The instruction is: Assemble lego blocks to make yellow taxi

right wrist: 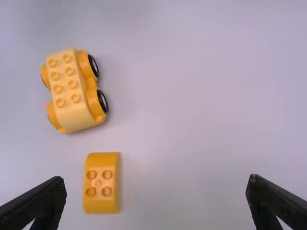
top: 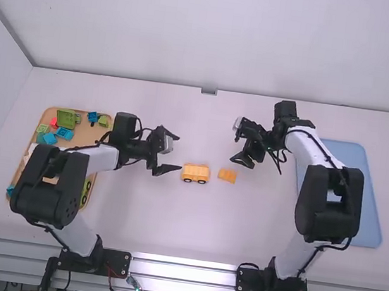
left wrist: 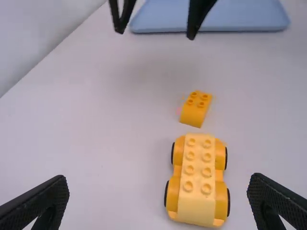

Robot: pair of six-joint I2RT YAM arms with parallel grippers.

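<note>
Yellow car sat between two spread, empty grippers

The car (top: 194, 173), a yellow wheeled piece with two rows of studs on top, stood upright just beside the left gripper (top: 181, 154), off its fingertip closest to the arm bases. It was farther from the right gripper (top: 238, 142), on that gripper's left and nearer the bases. The small orange block (top: 227, 175), four studs up, lay apart from the car on its right, near the right gripper and a little closer to the bases than its fingertips.

Both grippers were released: each pair of fingers stood wide apart with nothing grasped.

Farther out, behind the left gripper toward the robot's left, a tan tray (top: 82, 132) held green, blue and red blocks (top: 65, 119), partly hidden by the left arm. Well to the right of the right gripper, a blue tray (top: 373, 203) lay partly under the right arm on the white table (top: 136, 216).
</note>
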